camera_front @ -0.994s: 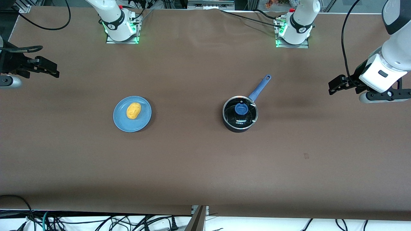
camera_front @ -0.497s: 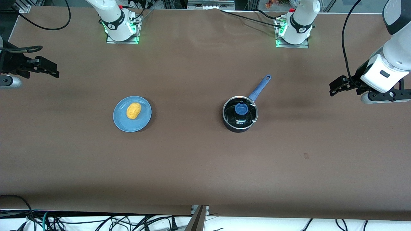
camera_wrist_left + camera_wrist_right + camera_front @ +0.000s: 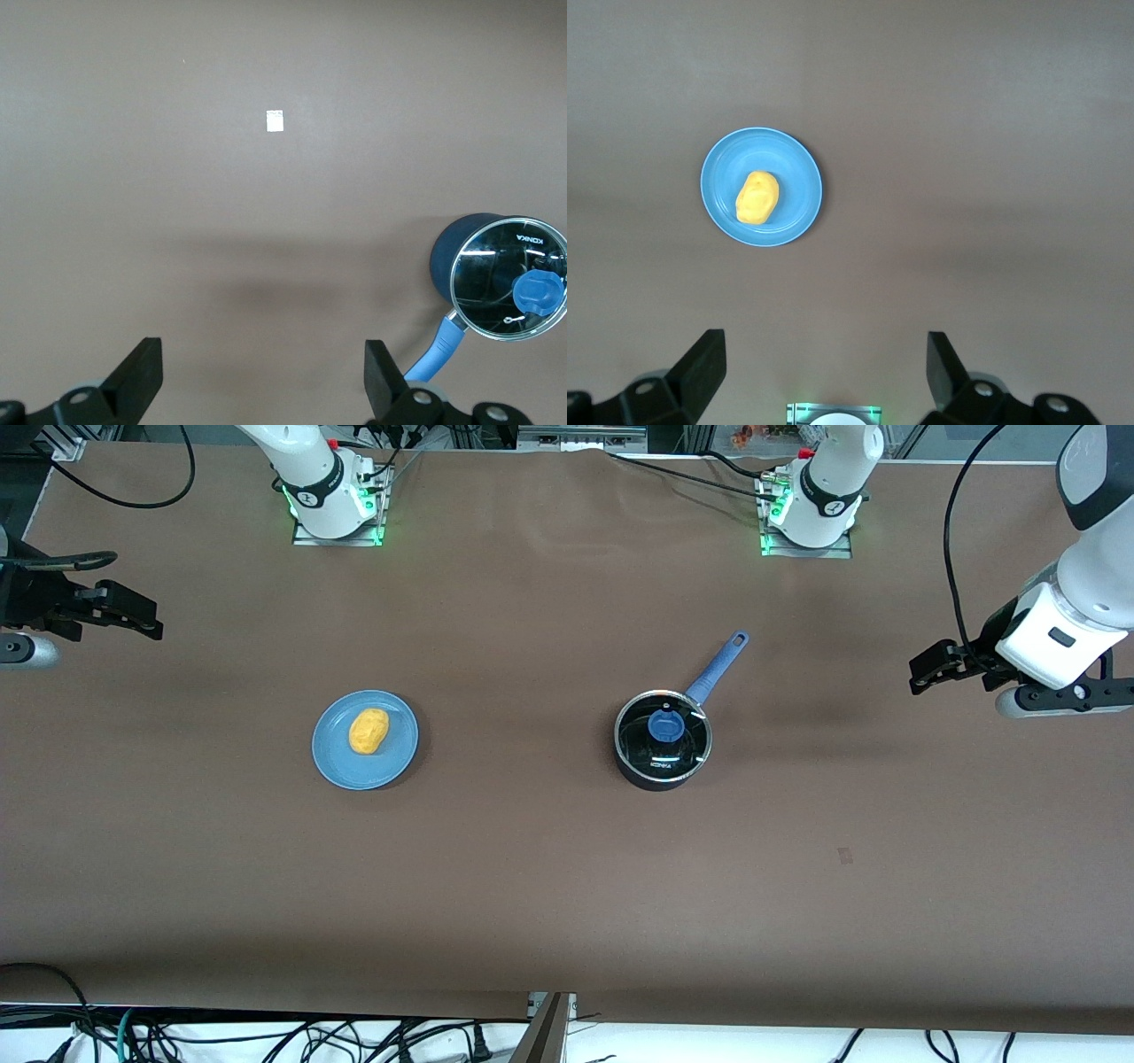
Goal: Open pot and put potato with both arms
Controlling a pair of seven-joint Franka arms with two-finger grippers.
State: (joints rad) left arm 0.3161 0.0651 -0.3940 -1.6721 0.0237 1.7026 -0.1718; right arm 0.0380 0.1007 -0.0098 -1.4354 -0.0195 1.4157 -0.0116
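Note:
The black pot (image 3: 663,742) stands on the brown table toward the left arm's end, its glass lid with a blue knob (image 3: 665,725) on it and its blue handle (image 3: 716,667) pointing toward the bases. It also shows in the left wrist view (image 3: 505,274). The yellow potato (image 3: 368,730) lies on a blue plate (image 3: 340,765) toward the right arm's end; it also shows in the right wrist view (image 3: 757,197). My left gripper (image 3: 921,673) hangs open and empty high over the left arm's end (image 3: 263,376). My right gripper (image 3: 146,615) hangs open and empty over the right arm's end (image 3: 826,372).
The two arm bases (image 3: 332,500) (image 3: 811,509) stand along the table's edge farthest from the front camera. A small pale tag (image 3: 844,856) lies on the table nearer to the front camera than the pot. Cables hang below the near edge.
The left arm's wrist has shifted slightly toward the left arm's end of the table. The right arm, pot and potato have not moved.

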